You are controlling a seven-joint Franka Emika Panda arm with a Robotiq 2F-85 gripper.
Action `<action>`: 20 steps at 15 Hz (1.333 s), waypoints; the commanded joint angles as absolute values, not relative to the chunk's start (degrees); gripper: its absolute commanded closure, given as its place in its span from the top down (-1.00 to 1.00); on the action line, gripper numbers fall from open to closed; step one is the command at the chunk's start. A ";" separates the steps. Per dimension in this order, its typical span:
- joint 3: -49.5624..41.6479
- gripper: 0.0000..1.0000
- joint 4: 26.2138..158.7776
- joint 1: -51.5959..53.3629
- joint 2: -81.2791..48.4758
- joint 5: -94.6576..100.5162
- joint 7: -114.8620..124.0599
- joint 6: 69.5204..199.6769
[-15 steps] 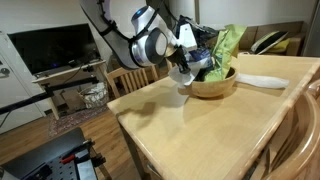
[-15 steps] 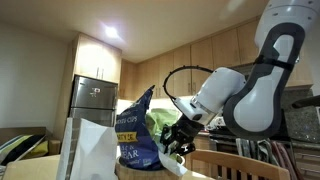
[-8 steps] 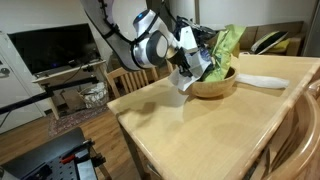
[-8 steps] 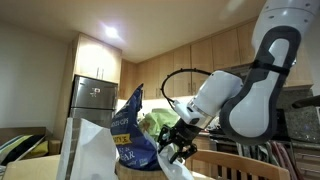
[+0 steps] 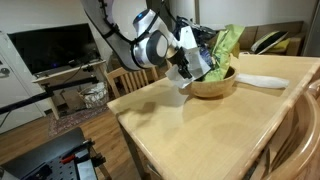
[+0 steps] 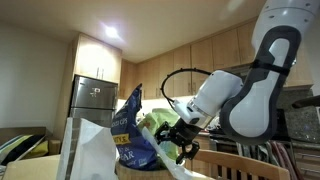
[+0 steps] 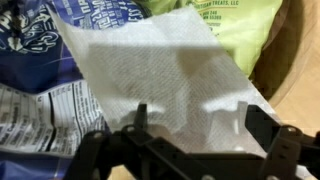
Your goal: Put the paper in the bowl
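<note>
- Gripper (image 5: 195, 62), at the end of the big white arm (image 6: 262, 85), still hangs at the bowl's rim, where it was a second ago. In the last half second it has hardly moved. The wrist view (image 7: 192, 125) shows its jaws spread, one on each side of the paper's lower edge and not pinching it. Whether a pad brushes the sheet I cannot tell.
- Table (image 5: 190, 130): the bare wood in front of the bowl carries no paper.
- Bowl (image 5: 215, 88) stands where it did, its brown wall visible in the wrist view (image 7: 296, 62).
- Blue bag (image 6: 130, 128) leans a little more away from the gripper than a second ago. The green bag (image 7: 250, 25) stands behind it.
- Paper (image 7: 160, 70) lies flat across both bags, its lower part sticking out over the bowl's rim towards the gripper.
- My judgement: the drop looks made, and what remains is a straight lift clear without dragging the sheet off the bags.
</note>
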State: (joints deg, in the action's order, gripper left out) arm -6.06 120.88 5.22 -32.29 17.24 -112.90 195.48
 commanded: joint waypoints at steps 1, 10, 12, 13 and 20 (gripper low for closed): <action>-6.91 1.00 119.82 5.98 -32.37 18.41 -110.42 195.27; -13.76 1.00 117.54 12.15 -31.66 10.16 -111.66 198.31; -17.91 1.00 115.03 15.67 -31.98 6.78 -112.09 197.99; -19.94 1.00 114.00 17.45 -32.29 5.20 -112.18 197.99; -34.90 1.00 109.12 31.56 -32.77 -5.73 -111.32 197.93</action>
State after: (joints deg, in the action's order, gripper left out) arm -29.45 111.25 26.10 -32.44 -1.52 -111.24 197.93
